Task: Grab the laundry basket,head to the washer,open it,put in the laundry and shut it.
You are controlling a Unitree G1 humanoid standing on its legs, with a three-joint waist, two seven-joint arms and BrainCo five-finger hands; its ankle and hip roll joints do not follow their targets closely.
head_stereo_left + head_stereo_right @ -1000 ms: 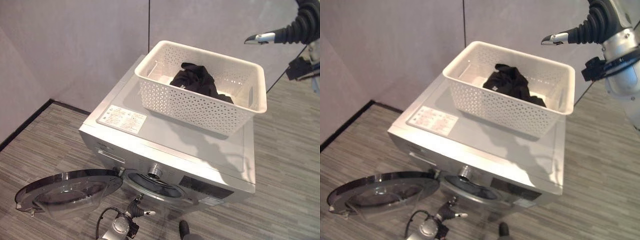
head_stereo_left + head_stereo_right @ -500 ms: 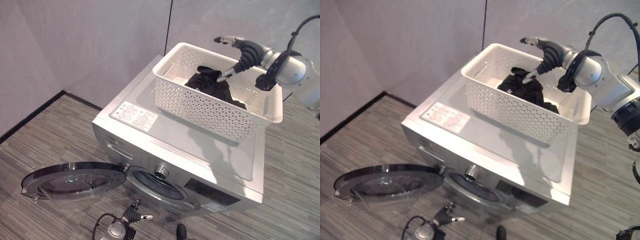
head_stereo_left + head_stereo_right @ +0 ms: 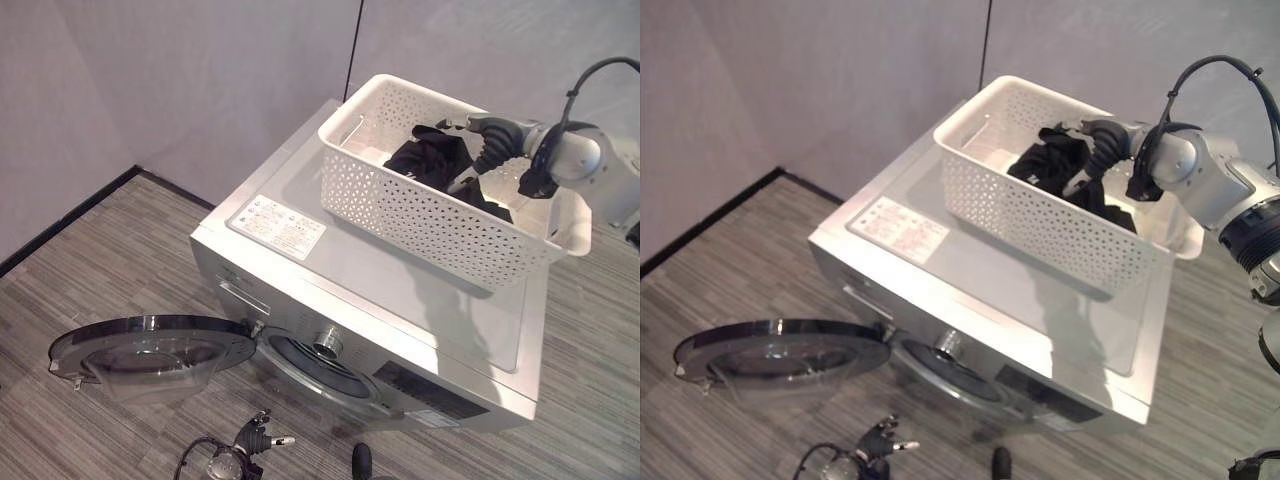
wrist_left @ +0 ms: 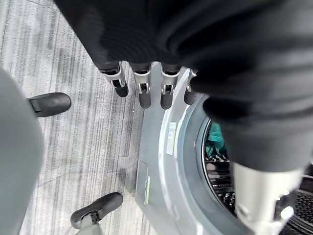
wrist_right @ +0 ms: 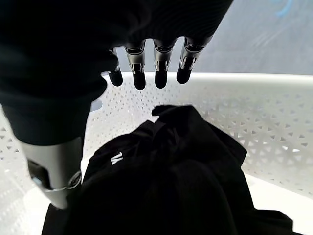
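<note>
A white perforated laundry basket (image 3: 430, 215) stands on top of the silver washer (image 3: 400, 300), toward its back right. Black laundry (image 3: 432, 160) lies heaped inside it. My right hand (image 3: 487, 148) reaches in from the right and hovers just over the heap. Its fingers (image 5: 161, 68) are straight and open above the black cloth (image 5: 166, 181), and the thumb points down beside it. The washer's round door (image 3: 150, 352) hangs open at the lower left, baring the drum opening (image 3: 318, 365). My left hand (image 3: 256, 440) is low in front of the washer, open, with its fingers (image 4: 142, 90) beside the drum's rim (image 4: 188, 161).
Grey walls meet behind the washer, close to its back edge. A white label (image 3: 278, 225) lies on the lid's front left. Striped grey floor (image 3: 90, 260) spreads to the left. Something teal (image 4: 215, 142) shows inside the drum.
My right hand has come down from above the basket's far right rim to just over the black laundry. The camera has shifted a little. The left hand stays low.
</note>
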